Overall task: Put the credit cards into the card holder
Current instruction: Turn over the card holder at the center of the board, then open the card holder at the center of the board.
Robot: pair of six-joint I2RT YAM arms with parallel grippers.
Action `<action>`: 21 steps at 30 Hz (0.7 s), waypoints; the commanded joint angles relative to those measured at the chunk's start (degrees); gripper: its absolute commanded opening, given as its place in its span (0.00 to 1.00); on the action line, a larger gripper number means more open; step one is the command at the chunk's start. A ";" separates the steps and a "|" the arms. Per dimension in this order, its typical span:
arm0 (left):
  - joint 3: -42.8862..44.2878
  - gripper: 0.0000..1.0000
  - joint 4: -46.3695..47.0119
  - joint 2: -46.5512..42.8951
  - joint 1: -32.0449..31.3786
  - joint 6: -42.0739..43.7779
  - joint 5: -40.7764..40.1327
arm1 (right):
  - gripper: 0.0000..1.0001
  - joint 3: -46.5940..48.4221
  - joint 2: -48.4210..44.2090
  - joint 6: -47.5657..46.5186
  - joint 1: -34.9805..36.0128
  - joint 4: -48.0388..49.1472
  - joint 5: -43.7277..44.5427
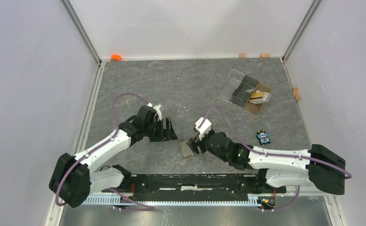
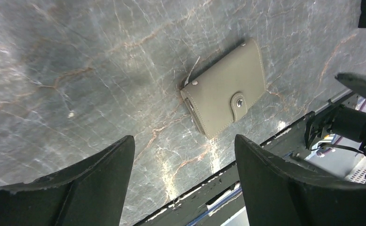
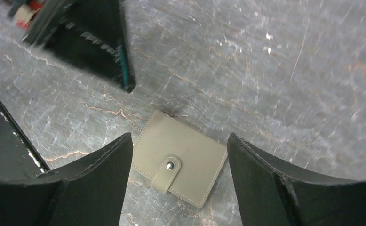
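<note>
The card holder (image 1: 187, 148) is lying snapped shut, left gripper (image 1: 170, 129) just to its left, right gripper (image 1: 194, 143) at its right edge, both spread wide, holding nothing. And the credit cards (image 1: 259, 97) sit well off, far right of it.

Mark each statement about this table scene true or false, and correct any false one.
1. The card holder lies flat on the table with its tab flap snapped shut. True.
2. The right gripper is clamped on the card holder. False: its jaws stand wide apart and grip nothing.
3. The clear plastic box sits in the far right part of the table, well away from the card holder. True.
4. The left gripper holds a credit card. False: its jaws are open and empty.
</note>
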 commanded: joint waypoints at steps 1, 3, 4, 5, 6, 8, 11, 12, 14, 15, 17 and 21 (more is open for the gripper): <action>-2.41 0.84 7.42 0.53 -3.00 -6.87 -1.64 | 0.76 -1.62 -1.20 16.58 -6.42 -4.01 -14.70; -4.49 0.84 10.08 0.40 -4.33 -9.15 -1.87 | 0.73 -2.30 -0.46 20.39 -8.75 -3.69 -19.02; -5.65 0.83 11.79 0.37 -5.20 -10.51 -1.75 | 0.72 -2.82 -0.09 22.22 -10.15 -3.07 -21.12; -6.57 0.82 13.00 0.57 -5.85 -11.51 -1.77 | 0.70 -3.72 0.29 23.76 -11.36 -1.92 -24.01; -7.44 0.80 14.05 0.89 -6.71 -12.51 -1.90 | 0.68 -4.59 0.52 25.73 -12.74 -0.58 -26.04; -8.51 0.73 15.02 1.76 -8.20 -13.87 -2.33 | 0.64 -6.88 1.29 29.17 -14.91 3.39 -30.55; -10.20 0.65 16.49 2.88 -10.41 -15.87 -2.90 | 0.59 -8.89 3.24 33.29 -17.22 8.29 -35.60; -10.82 0.65 17.42 3.07 -11.00 -16.67 -3.08 | 0.58 -9.28 4.00 34.17 -17.67 9.26 -36.49; -12.26 0.65 19.61 3.34 -11.94 -18.19 -2.85 | 0.58 -9.62 5.42 35.24 -18.49 10.13 -37.60; -12.82 0.65 20.76 3.62 -12.21 -18.90 -2.65 | 0.56 -9.88 6.15 35.95 -19.01 10.71 -38.30; -13.35 0.63 22.01 4.11 -12.62 -19.51 -2.69 | 0.55 -10.92 7.28 37.05 -19.74 12.82 -39.71; -13.76 0.59 23.13 6.06 -12.98 -19.45 -3.71 | 0.53 -12.30 9.50 38.64 -20.87 16.57 -40.52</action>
